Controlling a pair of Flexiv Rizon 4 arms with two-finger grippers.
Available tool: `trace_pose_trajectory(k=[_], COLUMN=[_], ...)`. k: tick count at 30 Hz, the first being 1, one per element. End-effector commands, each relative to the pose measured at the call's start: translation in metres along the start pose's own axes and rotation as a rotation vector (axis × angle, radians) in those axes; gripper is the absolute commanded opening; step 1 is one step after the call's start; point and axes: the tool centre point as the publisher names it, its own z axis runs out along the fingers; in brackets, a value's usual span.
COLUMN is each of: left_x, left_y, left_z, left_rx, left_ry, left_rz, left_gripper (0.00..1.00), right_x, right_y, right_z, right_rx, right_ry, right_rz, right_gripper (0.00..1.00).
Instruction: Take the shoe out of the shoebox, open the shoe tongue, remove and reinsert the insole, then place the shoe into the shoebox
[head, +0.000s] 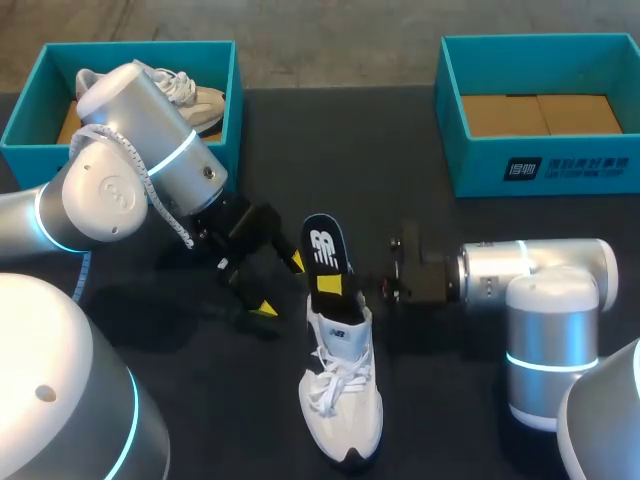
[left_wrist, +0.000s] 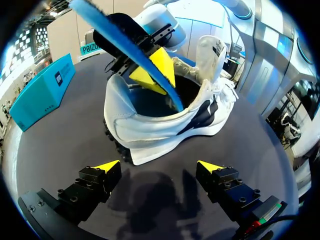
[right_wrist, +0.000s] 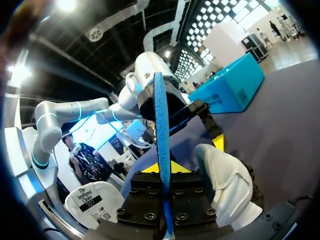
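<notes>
Above the shoe (head: 342, 410), the light, probably floppy insole (head: 325, 248) is clamped across its flat faces by the right gripper (right_wrist: 162, 167); the left gripper (left_wrist: 158, 167) is spread wide.

The white shoe (head: 340, 400) is soft cloth. The insole (left_wrist: 140, 56) looks rough underneath. The dark surface (head: 450, 400) is matt.

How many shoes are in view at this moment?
2. One white shoe lies mid-table, its insole pinched by the right gripper; a second shoe sits in the left shoebox, partly behind the left arm, which might hide more.
</notes>
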Motion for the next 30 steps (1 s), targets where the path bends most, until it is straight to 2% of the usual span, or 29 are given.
trace_pose_trajectory(k=[1,13,20,22,23,25,30], left_x=[0.000,0.000,0.000,0.000,0.000,0.000,0.000], left_y=[0.000,0.000,0.000,0.000,0.000,0.000,0.000], left_z=[0.001,0.001,0.001,0.001,0.001,0.001,0.001], left_rx=[-0.003,-0.003,-0.003,-0.003,-0.003,-0.003,-0.003], left_ry=[-0.001,-0.001,-0.001,-0.001,-0.001,-0.001,-0.001], left_rz=[0.000,0.000,0.000,0.000,0.000,0.000,0.000], left_gripper=[1.00,1.00,1.00,1.00,1.00,1.00,1.00], right_x=[0.000,-0.001,0.002,0.005,0.006,0.007,0.010], right_y=[-0.008,-0.031,-0.033,-0.030,-0.028,-0.025,-0.016], right_z=[0.001,0.001,-0.001,-0.002,-0.003,-0.003,-0.003], right_rx=[0.005,0.050,0.034,0.026,0.023,0.019,0.010], right_ry=[-0.006,-0.011,-0.016,-0.020,-0.022,-0.024,-0.025], right_rz=[0.018,0.118,0.106,0.085,0.077,0.059,0.022], right_gripper=[0.00,0.00,0.00,0.28,0.35,0.42,0.40])
